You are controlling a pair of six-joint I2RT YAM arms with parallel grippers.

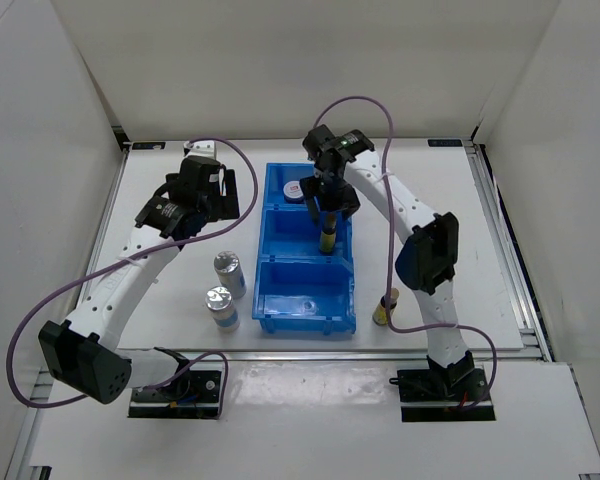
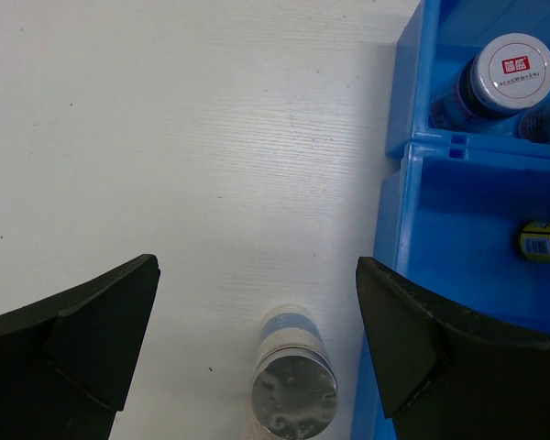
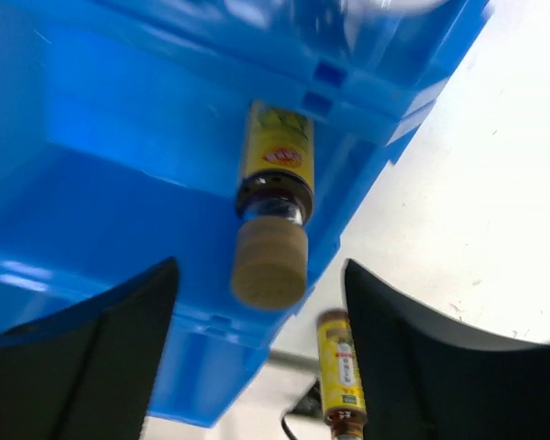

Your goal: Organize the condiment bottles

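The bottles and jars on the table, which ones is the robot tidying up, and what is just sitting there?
Part of the job:
- white-lidded jar in the bin's far compartment
- yellow-labelled bottle in the middle compartment
- second yellow-labelled bottle on the table
- two silver-topped cylinders left of the bin

Just there:
- blue bin
- table

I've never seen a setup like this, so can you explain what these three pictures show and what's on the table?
Two white robot arms stand at a table's near edge. One picture looks down from above; the other two come from cameras on each wrist. A blue bin has three compartments. The right tool is open above a yellow-labelled bottle standing in the middle compartment, not gripping it. A white-lidded jar sits in the far compartment. The left tool is open and empty. Two silver-topped cylinders stand left of the bin, another yellow-labelled bottle right.
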